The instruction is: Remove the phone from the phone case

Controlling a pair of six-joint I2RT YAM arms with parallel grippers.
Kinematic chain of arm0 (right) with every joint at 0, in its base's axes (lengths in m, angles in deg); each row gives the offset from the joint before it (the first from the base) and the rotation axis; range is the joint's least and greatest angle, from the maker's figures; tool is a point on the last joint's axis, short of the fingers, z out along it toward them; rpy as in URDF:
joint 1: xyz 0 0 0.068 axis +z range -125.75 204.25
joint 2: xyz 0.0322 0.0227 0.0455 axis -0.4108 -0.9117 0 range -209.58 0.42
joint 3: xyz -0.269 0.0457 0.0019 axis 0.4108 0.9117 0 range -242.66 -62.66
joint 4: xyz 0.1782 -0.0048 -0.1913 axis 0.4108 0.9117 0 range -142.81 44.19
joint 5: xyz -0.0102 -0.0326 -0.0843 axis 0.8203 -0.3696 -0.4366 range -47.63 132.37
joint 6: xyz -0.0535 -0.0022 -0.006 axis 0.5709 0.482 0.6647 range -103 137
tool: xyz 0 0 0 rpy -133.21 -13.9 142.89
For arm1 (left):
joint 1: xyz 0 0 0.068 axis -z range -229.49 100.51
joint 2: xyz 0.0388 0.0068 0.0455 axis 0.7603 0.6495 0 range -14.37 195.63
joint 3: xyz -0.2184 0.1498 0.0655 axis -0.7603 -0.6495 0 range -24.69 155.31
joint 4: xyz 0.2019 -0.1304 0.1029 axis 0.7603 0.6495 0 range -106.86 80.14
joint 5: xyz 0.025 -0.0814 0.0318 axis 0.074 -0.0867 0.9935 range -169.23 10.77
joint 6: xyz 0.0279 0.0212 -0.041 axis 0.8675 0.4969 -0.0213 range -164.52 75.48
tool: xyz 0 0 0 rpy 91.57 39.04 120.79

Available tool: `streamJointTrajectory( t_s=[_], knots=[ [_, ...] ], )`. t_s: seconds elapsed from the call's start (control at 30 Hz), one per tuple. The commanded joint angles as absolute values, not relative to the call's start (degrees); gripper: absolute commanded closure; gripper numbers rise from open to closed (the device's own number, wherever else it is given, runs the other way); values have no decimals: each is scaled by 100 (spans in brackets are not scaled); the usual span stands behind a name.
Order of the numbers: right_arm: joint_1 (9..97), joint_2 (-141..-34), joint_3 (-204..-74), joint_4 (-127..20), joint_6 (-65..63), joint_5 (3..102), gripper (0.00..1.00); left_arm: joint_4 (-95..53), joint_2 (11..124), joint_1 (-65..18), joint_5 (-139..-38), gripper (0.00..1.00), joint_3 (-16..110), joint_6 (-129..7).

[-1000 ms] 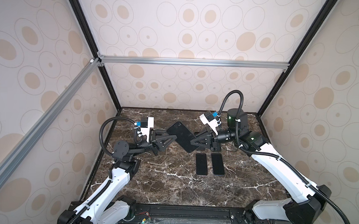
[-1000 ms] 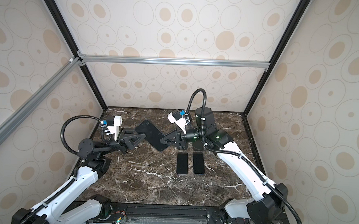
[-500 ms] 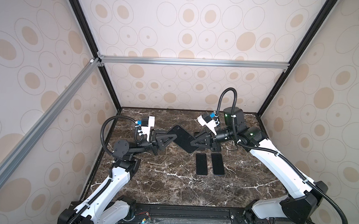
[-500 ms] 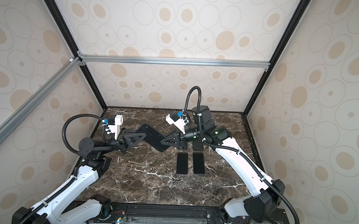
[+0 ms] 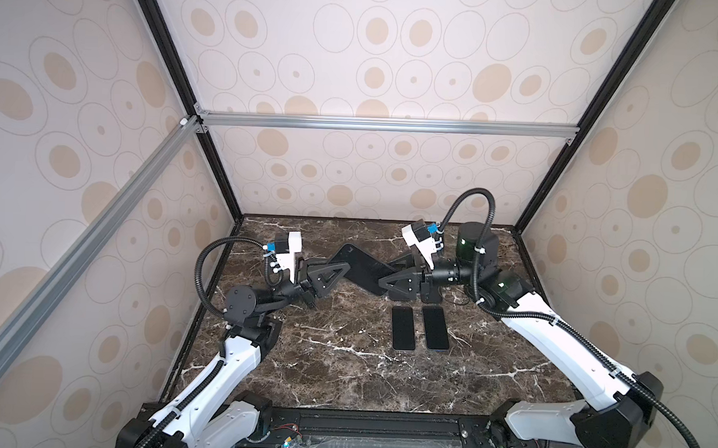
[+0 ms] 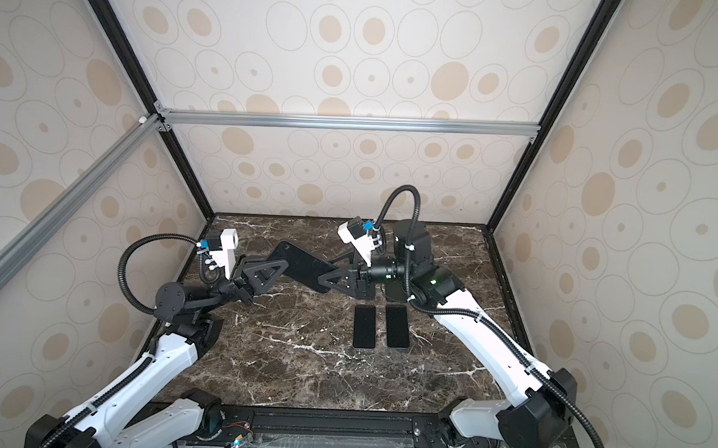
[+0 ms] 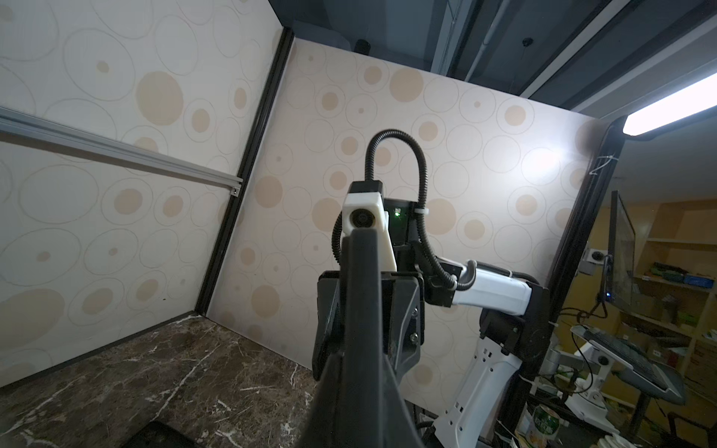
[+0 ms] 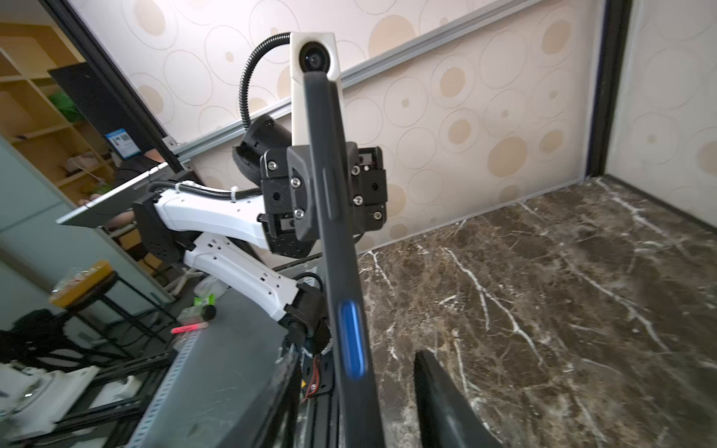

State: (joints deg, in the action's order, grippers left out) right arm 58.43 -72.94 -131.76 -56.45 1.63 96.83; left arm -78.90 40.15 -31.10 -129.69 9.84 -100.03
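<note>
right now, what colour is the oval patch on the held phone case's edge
Blue oval patch, on a dark case; right wrist view.

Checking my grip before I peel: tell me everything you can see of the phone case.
The phone case is a matte black slab, plastic-looking, held tilted above the marble table. The left gripper is shut on one end; the right gripper stands open around the other. A blue strip shows through an edge cutout.
</note>
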Motion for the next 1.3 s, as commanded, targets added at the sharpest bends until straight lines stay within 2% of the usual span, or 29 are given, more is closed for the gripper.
streamJointTrajectory(
  t_s=[0.0,0.17,0.33,0.5,0.67,1.27],
  knots=[
    [5890,-7198,-12713,-8634,-1770,8781,47,-8823,3774,-3072,-11967,100,901,-10478],
    [5967,-7279,-12256,-10323,-2898,7957,47,-8875,3661,-3059,-11396,100,744,-10622],
    [6027,-7305,-12036,-10715,-3366,7534,48,-9082,3697,-3056,-11366,100,713,-10762],
    [6206,-7427,-11935,-11100,-3751,7191,49,-10055,3985,-3034,-11465,100,635,-11277],
    [6402,-7615,-12039,-11411,-3935,7095,51,-10488,4173,-2989,-11447,100,609,-11501],
    [6555,-7837,-12129,-11787,-4250,7144,72,-10330,4092,-2972,-11346,100,663,-11365]
  ],
)
